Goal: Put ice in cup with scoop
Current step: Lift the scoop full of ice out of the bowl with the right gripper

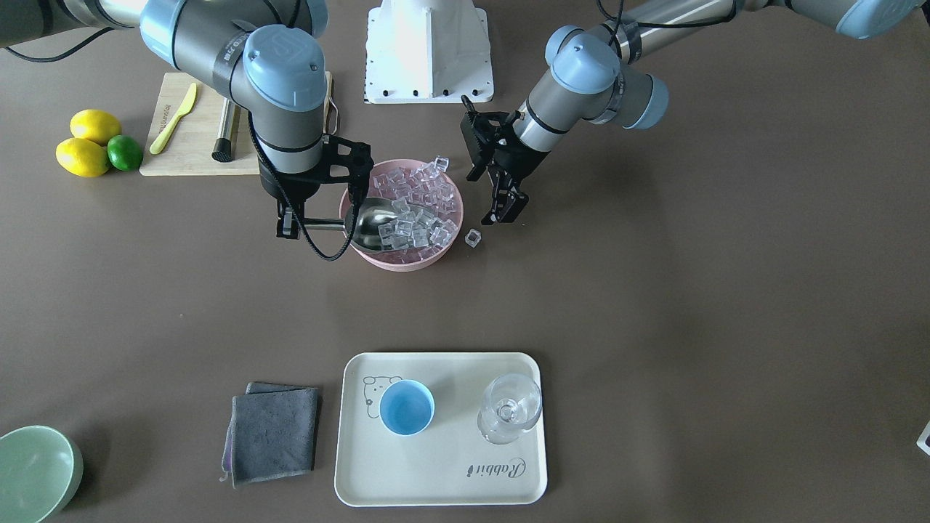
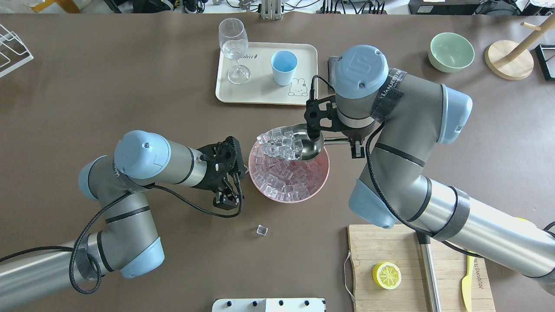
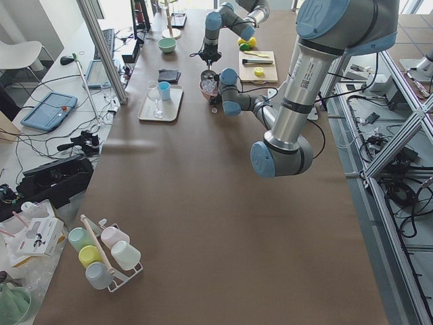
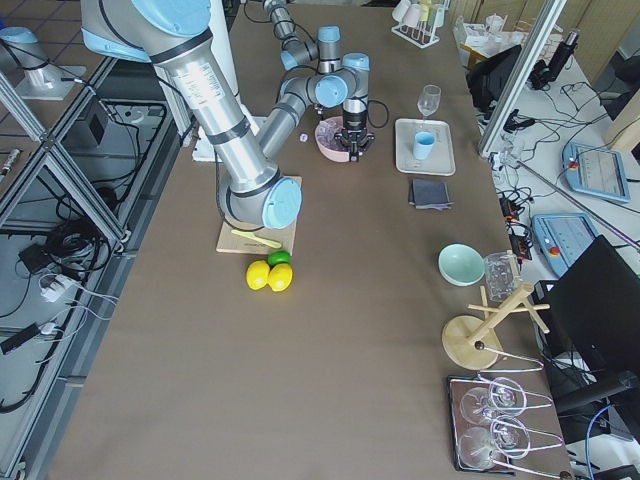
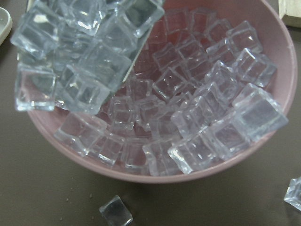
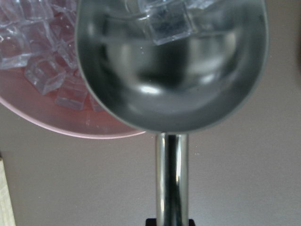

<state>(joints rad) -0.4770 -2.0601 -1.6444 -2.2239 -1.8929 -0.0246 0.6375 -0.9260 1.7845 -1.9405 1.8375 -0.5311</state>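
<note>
The right gripper (image 1: 289, 224) is clamping the thin rod handle of the shiny stainless-steel scoop (image 2: 311, 146), with its fingers closed tight on the rod. The scoop's trough is hanging over the rim of the round pink bowl (image 2: 324, 171), on the side toward the tray. It is carrying a heap of small clear ice (image 2: 279, 144) cubes that is crowding its open mouth, a few jutting past the lip. More ice is filling the bowl beneath.

The left gripper (image 1: 504, 213) is hovering just beside the bowl on the side away from the right arm, its fingers parted and holding nothing. Two loose cubes are lying on the brown table (image 1: 654, 327) near that gripper, apart from the bowl.

The small light-blue handleless cup (image 1: 407, 407) is standing upright on the cream rectangular tray (image 1: 436, 476), well apart from the scoop. A clear stemmed glass (image 1: 510, 410) is standing beside it on the same tray. Bare tabletop is stretching between bowl and tray. A folded grey cloth (image 1: 275, 434) is sitting just beside the tray, on the cup's side.
</note>
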